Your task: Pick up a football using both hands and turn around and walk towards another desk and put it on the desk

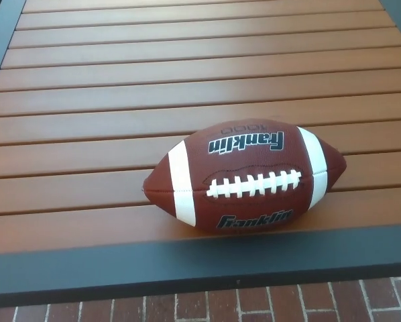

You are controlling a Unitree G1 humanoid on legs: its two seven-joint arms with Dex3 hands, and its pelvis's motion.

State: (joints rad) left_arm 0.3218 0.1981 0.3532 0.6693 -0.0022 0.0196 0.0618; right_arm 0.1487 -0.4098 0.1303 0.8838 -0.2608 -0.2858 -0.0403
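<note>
Wooden slats in a warm reddish brown fill most of the frame, running nearly level from the left side to the right and forming the top of a desk. Dark grooves separate the planks, and a soft glare lightens the boards toward the upper left. A dark grey frame borders the slats along the lower edge of the picture, and the same dark border shows as slivers at the upper left and upper right corners. Below the frame, along the bottom of the picture, runs a strip of red brick floor with pale mortar lines.

A football lies on the slats right of centre in the lower half of the frame, close to the near frame, its lower side just reaching the dark border. It rests on its side with its long axis roughly parallel to the planks, tilted slightly up toward the right. White laces face the camera, a white stripe circles each end, and the name Franklin is printed in black above and below the laces, upside down on the upper print.

Nothing else stands on the desk; the planks around the ball lie bare on its left, right and far sides. No container is in view. Neither robot hand shows anywhere in the picture, so their fingers cannot be judged.
</note>
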